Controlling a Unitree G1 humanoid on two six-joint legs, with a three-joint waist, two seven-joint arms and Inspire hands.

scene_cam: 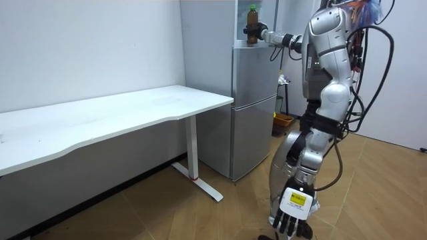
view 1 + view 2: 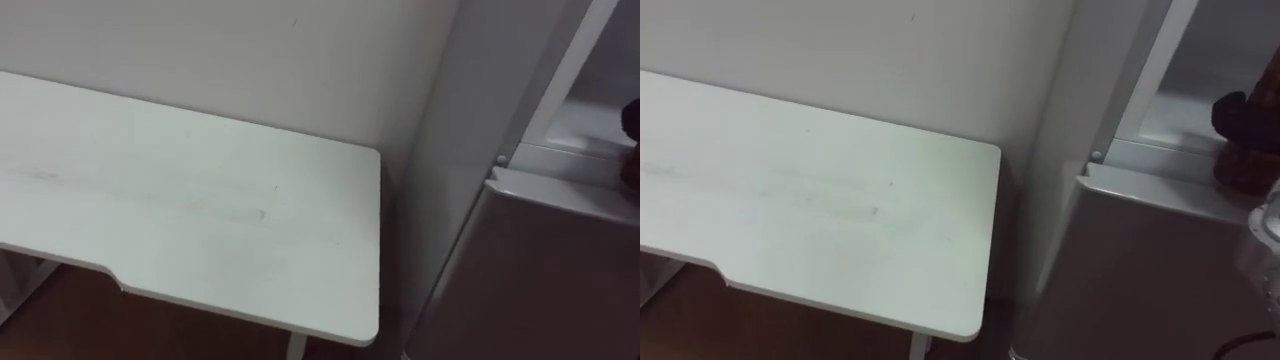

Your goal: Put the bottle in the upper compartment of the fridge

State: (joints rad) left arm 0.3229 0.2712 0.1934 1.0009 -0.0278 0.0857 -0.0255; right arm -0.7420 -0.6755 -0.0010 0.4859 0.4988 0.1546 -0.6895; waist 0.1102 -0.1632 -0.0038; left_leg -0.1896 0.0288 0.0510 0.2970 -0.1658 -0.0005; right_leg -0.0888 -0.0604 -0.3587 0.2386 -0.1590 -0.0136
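The bottle (image 1: 252, 17) holds brown liquid and has a green top; its base (image 2: 1240, 168) shows at the right edge. It stands upright at the front edge of the open upper compartment (image 2: 1200, 110) of the grey fridge (image 1: 253, 100). My right hand (image 1: 257, 31) reaches out at shoulder height and its dark fingers (image 2: 1238, 112) curl round the bottle's middle. My left hand (image 1: 292, 217) hangs low beside my leg with its fingers relaxed and holds nothing. I stand upright facing the fridge.
A long white table (image 2: 200, 200) stands against the wall to the left of the fridge, its corner close to the fridge's side. The lower fridge door (image 2: 1140, 270) is closed. A small orange container (image 1: 283, 121) sits on the wooden floor behind the fridge.
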